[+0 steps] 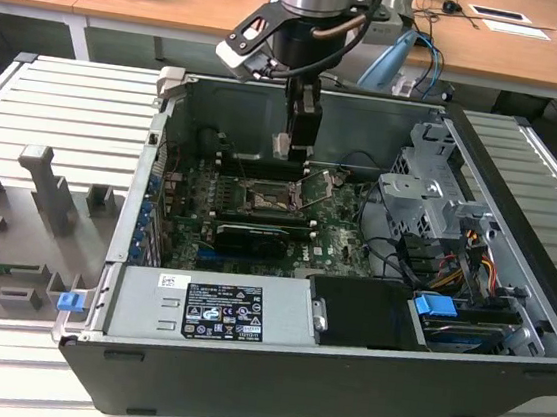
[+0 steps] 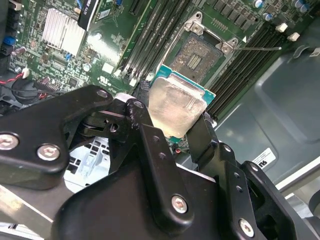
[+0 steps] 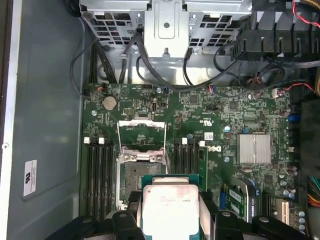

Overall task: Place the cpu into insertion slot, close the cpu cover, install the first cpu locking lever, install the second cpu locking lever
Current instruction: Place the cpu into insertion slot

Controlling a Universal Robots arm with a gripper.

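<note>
The gripper (image 1: 294, 142) hangs inside the open computer case (image 1: 510, 295), its two black fingers (image 2: 142, 125) closed part-way on the cpu (image 2: 176, 105), pinching it by opposite edges with the pale metal face showing. In the first wrist view faint print runs across the cpu's face, too small to make out. The chip is held clear of the board, near the insertion slot (image 3: 141, 175) but not in it; in both wrist views the slot's dark pin field lies bare just beyond the chip. The cpu cover (image 3: 141, 134) stands open on the side of the slot towards the drive cage (image 3: 167, 30), and a thin wire lever (image 2: 257, 48) sticks out from one corner of the slot. Black memory slots (image 3: 99, 172) flank the slot on both sides. Printed stickers are plenty – a large black-and-white label (image 1: 222, 311) on the power supply (image 1: 137, 303), a white one (image 3: 30, 177) on the case wall, a small one (image 3: 207, 135) on the green board. Elsewhere on the board sit a ribbed silver heatsink (image 3: 254, 149) and a coin cell (image 3: 109, 103). Outside the case, at the exterior view's left, grey fixtures (image 1: 49, 187) stand on the ribbed table (image 1: 79, 105).
</note>
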